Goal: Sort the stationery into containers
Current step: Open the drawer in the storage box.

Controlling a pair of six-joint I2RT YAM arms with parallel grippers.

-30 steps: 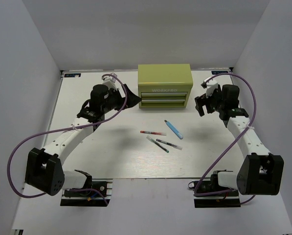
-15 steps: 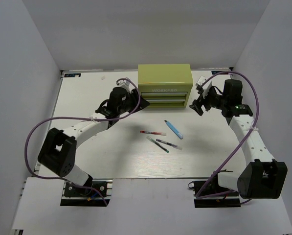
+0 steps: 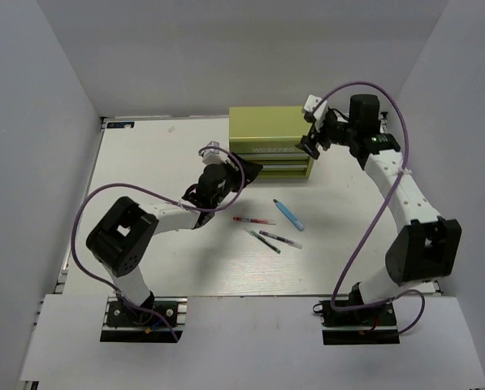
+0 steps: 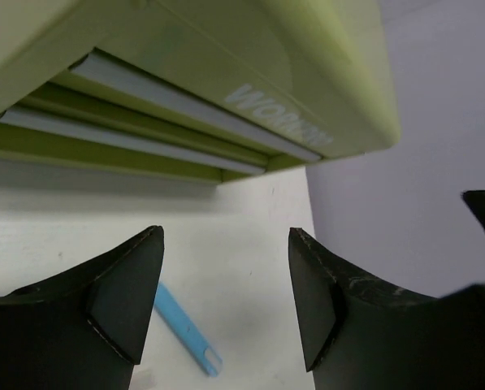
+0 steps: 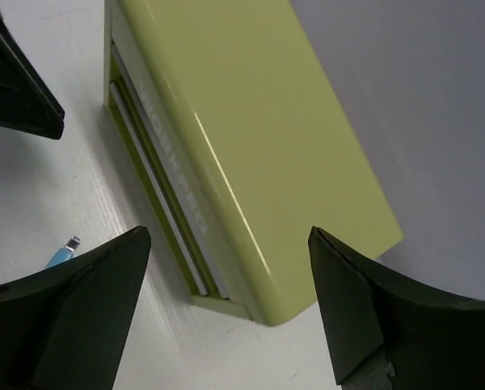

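Note:
The olive-green tool chest (image 3: 273,130) stands at the back centre with both front drawers (image 3: 273,161) shut. The light-blue marker (image 3: 289,214), the red-and-white pen (image 3: 254,220) and two dark pens (image 3: 262,240) lie on the table in front of it. My left gripper (image 3: 250,172) is open and empty, low at the left end of the drawer fronts. Its wrist view shows the drawers (image 4: 169,122) above and the marker (image 4: 185,333) between the fingers. My right gripper (image 3: 309,146) is open and empty above the chest's right end (image 5: 250,138).
White walls enclose the table on the left, back and right. The left gripper's finger (image 5: 15,89) shows in the right wrist view. The right gripper's finger (image 4: 482,211) shows at the edge of the left wrist view. Purple cables loop off both arms.
The left gripper has moved right to the chest's drawer fronts. The right gripper has moved up and left, from beside the chest to over its right end. The stationery has not moved.

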